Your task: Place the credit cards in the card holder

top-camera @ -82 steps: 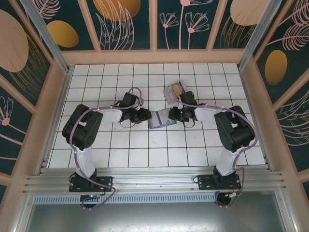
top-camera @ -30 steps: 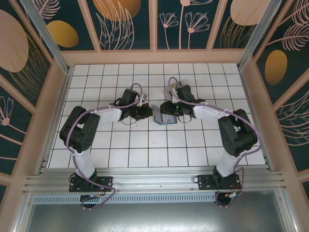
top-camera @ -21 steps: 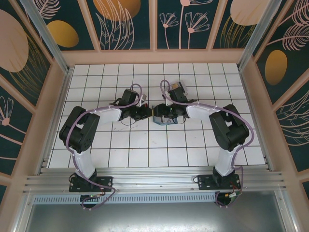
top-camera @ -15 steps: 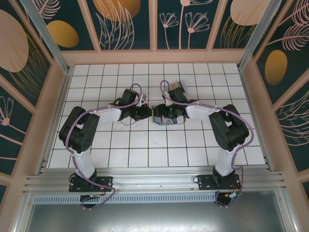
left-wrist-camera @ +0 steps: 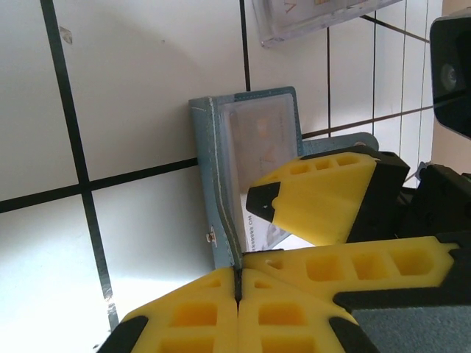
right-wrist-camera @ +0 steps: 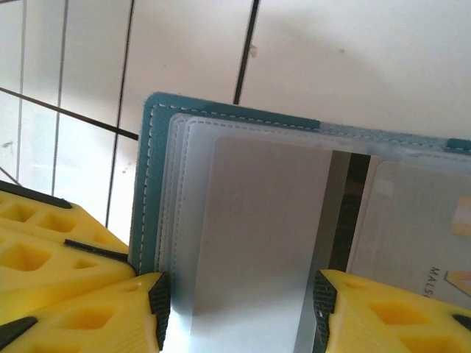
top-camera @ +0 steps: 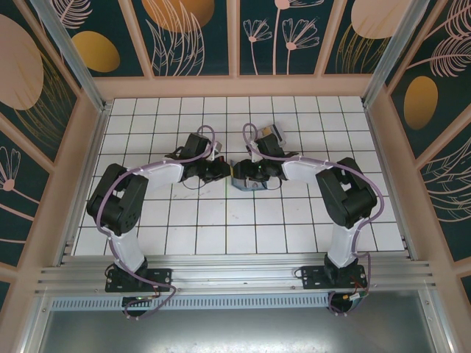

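The wallet (left-wrist-camera: pixel 221 147) lies open on the white table (left-wrist-camera: pixel 147 73), between the two arms. The left gripper (left-wrist-camera: pixel 237 276) is pinched tight on its blue edge. The right gripper (right-wrist-camera: pixel 235 301) has its fingers apart with the clear pocket between them; I cannot tell if it squeezes. If the pinch slips, the wallet may slide or flop shut. The cards (left-wrist-camera: pixel 316 15) sit inside its clear pockets.

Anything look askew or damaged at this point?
Slightly: the small teal-blue bifold card holder bows along the edge where the left pincer is shut on it. The right pincer stands open over its clear inner sleeve. No tear or spill visible.
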Controlling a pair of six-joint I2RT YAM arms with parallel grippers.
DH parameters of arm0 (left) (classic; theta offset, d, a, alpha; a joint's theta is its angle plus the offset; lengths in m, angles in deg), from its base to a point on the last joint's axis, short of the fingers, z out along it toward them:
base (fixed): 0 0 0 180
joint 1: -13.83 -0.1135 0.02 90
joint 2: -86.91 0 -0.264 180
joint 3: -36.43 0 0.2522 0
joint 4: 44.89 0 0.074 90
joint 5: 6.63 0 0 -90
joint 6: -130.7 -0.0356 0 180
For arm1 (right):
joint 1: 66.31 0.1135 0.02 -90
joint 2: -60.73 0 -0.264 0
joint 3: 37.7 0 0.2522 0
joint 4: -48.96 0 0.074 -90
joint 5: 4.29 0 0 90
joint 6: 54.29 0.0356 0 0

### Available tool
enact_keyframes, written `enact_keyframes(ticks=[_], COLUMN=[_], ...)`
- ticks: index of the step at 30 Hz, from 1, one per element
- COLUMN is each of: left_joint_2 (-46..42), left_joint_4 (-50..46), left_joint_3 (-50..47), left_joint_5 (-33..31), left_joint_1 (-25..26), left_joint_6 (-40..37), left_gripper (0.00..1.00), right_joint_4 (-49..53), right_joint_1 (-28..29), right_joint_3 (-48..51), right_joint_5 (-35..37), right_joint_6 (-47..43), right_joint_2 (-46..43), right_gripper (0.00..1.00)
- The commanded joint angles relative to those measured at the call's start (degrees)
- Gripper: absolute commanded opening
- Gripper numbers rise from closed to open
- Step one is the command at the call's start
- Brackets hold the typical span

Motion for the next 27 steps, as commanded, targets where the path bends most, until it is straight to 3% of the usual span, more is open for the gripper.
enact_keyframes(ticks=[1, 16, 27], left_joint_2=[-3.49, -3.98, -3.50], left_joint_4=[0.31, -3.15, -4.26], left_joint_3=[3.36, 5.23, 5.94], left_joint_5=[1.96, -0.08, -1.12], left_joint_1=[0.00, 0.02, 0.02], left_joint_6=[-0.54, -2.05, -2.66], left_gripper=[0.05, 0.06, 0.06], right_joint_4=[-1.92, -2.54, -3.13], right_joint_1=[-0.30, -3.20, -4.81], right_joint_3=[2.23, 5.73, 8.31], right_joint_5=[-2.23, -1.65, -1.66], right_joint_6=[1.10, 1.22, 1.57], right_joint_2=[1.33, -2.10, -4.96], right_gripper=[0.53, 0.31, 0.28])
